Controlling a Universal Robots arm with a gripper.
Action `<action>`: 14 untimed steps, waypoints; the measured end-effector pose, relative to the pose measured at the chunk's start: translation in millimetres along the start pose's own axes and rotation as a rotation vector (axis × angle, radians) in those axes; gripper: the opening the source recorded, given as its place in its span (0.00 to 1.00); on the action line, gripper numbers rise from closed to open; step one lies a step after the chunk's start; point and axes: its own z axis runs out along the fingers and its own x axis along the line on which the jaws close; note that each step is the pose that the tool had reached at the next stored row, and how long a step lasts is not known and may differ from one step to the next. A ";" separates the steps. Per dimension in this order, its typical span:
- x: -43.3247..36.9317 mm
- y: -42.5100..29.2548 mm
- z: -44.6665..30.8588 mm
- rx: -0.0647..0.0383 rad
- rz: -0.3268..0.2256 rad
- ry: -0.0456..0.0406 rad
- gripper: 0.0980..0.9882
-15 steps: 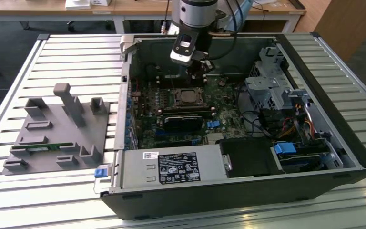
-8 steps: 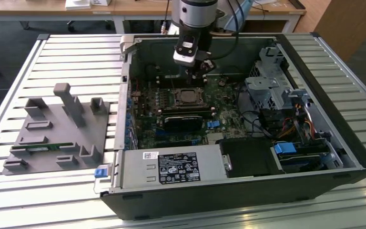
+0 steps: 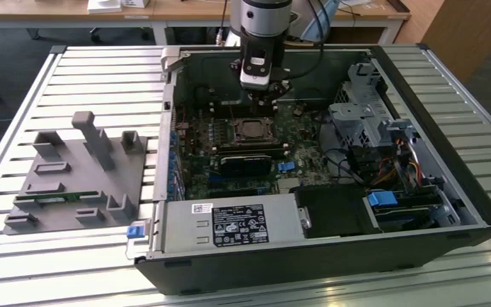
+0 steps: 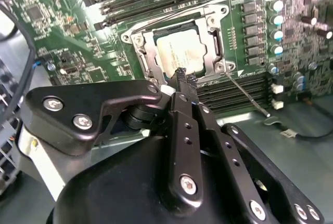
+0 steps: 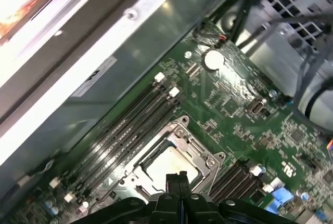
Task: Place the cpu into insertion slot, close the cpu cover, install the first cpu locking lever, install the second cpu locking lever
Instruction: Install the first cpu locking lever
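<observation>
The cpu lies flat in its socket on the green motherboard, its pale metal top showing through the window of the cpu cover, which lies down around it. A thin wire locking lever angles away from one socket corner across the memory slots. Another wire lever runs along the socket's opposite edge. My gripper hovers just beside the socket's edge, fingers pressed together and holding nothing.
The open computer case has tall walls around the board. Memory slots and a silver-grey power supply sit nearer the middle; drive cages and cables crowd the exterior view's right. A grey fixture sits on the slatted table outside the case.
</observation>
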 end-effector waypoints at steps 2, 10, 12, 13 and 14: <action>0.0 0.0 0.0 0.000 -0.029 0.0005 0.01; 0.0 0.0 0.0 -0.002 -0.145 0.0027 0.01; 0.0 0.0 0.0 -0.003 -0.172 0.0032 0.01; 0.0 0.0 0.0 -0.003 -0.186 0.0034 0.01; 0.0 0.0 0.0 -0.003 -0.200 0.0037 0.01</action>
